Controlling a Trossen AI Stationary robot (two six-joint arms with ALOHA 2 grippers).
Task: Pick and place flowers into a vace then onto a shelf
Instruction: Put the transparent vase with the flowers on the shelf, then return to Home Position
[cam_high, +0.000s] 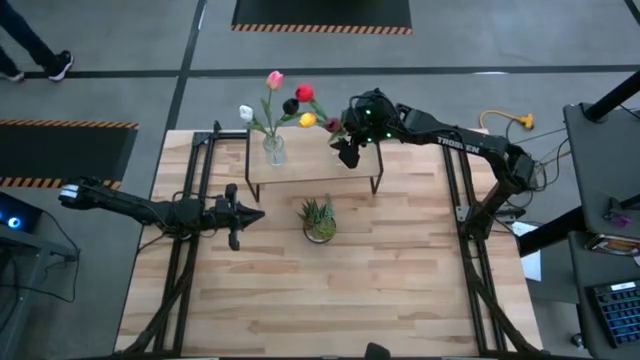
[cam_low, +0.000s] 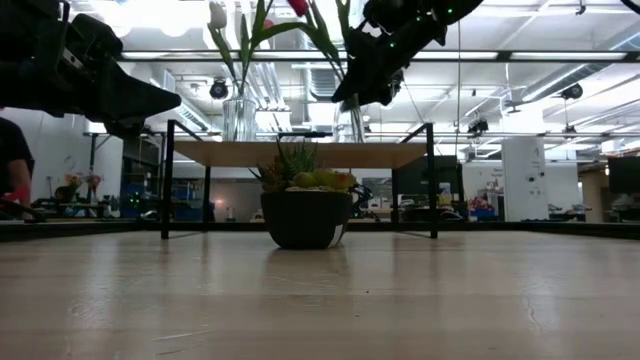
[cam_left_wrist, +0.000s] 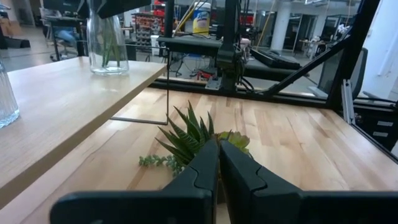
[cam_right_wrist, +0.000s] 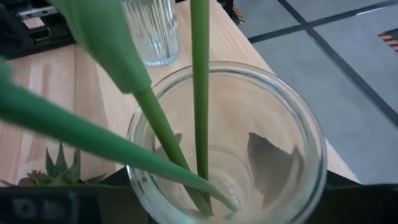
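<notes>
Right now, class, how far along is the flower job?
Done: flowers stand in two glass vessels; the ribbed vase sits on the shelf. In hand: the right gripper is at the jar, which looks set on the shelf. Left: backing away. The left gripper waits shut over the table.

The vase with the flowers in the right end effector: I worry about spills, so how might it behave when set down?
The glass vase looks smooth, so probably slippery and breakable. The flowers lean out well past its rim, so it may be top-heavy and apt to tip on the shelf. The right end effector should probably release gently.
</notes>
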